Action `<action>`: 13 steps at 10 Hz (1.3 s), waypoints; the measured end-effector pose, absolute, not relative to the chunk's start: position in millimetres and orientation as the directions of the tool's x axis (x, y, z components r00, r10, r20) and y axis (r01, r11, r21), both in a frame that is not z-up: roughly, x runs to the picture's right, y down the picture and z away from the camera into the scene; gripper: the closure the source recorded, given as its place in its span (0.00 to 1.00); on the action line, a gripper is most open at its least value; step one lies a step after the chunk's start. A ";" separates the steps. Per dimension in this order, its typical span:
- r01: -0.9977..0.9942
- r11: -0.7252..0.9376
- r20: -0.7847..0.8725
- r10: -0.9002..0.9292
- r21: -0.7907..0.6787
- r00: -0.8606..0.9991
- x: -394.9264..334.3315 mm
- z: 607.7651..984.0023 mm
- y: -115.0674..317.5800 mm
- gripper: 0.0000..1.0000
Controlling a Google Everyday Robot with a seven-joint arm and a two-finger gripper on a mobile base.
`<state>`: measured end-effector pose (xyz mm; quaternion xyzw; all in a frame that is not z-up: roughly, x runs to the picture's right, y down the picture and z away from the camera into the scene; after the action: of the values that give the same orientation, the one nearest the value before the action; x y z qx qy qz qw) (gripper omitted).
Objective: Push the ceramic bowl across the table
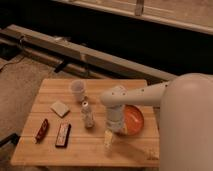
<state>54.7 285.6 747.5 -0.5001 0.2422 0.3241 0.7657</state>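
Note:
The ceramic bowl point(134, 120) is round and orange-red inside; it sits at the right side of the light wooden table point(75, 150). My white arm reaches in from the right and partly covers the bowl's left side. The gripper point(108, 141) hangs down just left of and in front of the bowl, close above the table top. A small white cup point(78, 90) stands at the back middle of the table.
A small bottle point(87, 115) stands left of the gripper. A pale square block point(59, 108), a red bar point(41, 130) and a dark flat bar point(63, 134) lie on the left half. A small dark logo mark point(149, 154) sits near the front right corner.

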 end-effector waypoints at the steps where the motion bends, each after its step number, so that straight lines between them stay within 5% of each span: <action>1: -0.737 0.285 -0.694 0.253 -0.612 0.674 53.4 744.6 288.8 0.20; 13: -0.691 0.241 -0.651 0.233 -0.681 0.723 30.3 698.7 327.8 0.20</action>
<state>30.3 327.8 698.7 -0.5353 0.2140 0.3049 0.7581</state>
